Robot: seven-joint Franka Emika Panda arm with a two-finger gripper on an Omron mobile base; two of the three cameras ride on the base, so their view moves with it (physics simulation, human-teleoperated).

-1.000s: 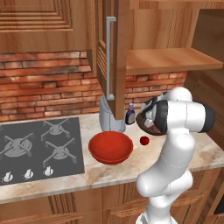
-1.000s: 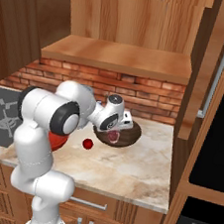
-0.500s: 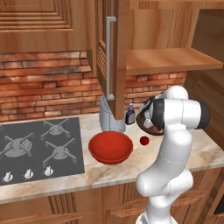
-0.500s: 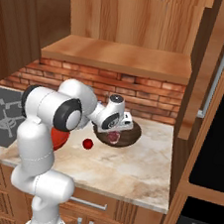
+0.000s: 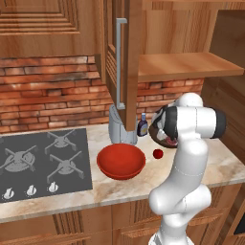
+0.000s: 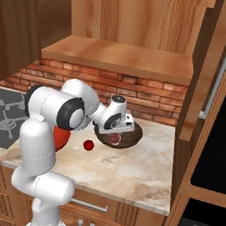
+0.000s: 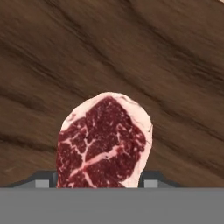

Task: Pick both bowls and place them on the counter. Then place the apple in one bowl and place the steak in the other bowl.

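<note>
Steak (image 7: 105, 140) is seen pinched between the two fingertips of the pincer (image 6: 114, 135), its marbled face turned toward the hand camera and its pale fat rim curving away from the tips. The jaws are set part-way apart, pressed against the slab's two sides; nothing else is held.

Directly beyond the pincer, along its pointing line, the dark brown bowl (image 6: 135, 132) is found, and its wood grain is spread behind the meat in the hand view. From the right base view the hand is seen tilted down over the bowl's far-left side, with the meat hanging above the hollow; whether the slab touches the wood cannot be told. The slab's longer axis runs out from the fingertips toward the bowl's floor, so a release here is judged likely to drop it inside and let it tip flat.

The apple (image 5: 157, 153) lies on the counter (image 6: 137, 173), off to the pincer's side and apart from both bowls. The red bowl (image 5: 121, 161) sits beyond the apple, and its filling is judged not yet done.
</note>
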